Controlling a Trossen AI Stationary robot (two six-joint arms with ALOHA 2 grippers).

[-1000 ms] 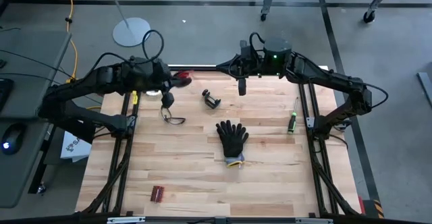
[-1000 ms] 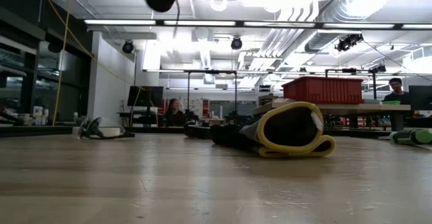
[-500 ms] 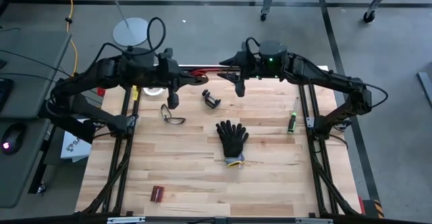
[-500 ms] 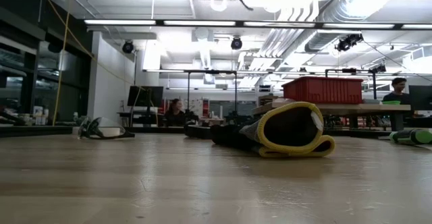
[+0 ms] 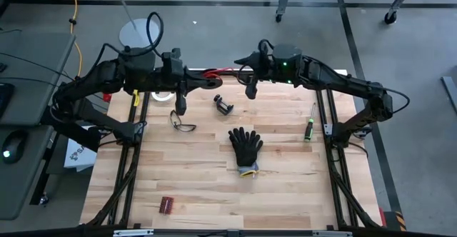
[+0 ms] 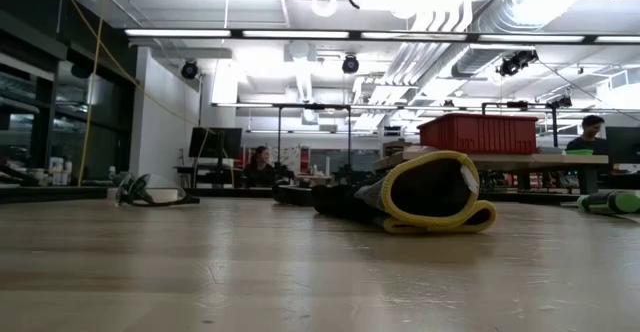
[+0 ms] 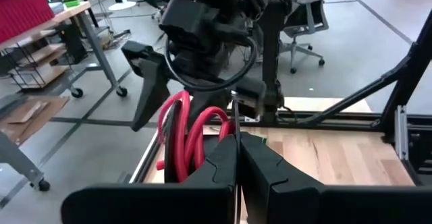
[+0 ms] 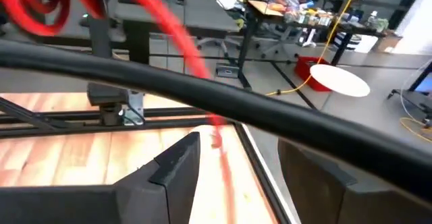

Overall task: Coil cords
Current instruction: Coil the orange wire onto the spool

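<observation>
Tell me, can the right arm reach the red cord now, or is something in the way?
Probably yes. The right gripper is open and raised at the table's far edge, and the red cord stretches between it and the shut left gripper. Nothing solid shows between; only a black cable crosses its wrist view.

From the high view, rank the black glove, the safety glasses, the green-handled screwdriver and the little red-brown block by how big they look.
Largest to smallest in the high view:
1. black glove
2. safety glasses and green-handled screwdriver: too alike to rank; the glasses look wider, the screwdriver longer and thinner
3. red-brown block
</observation>
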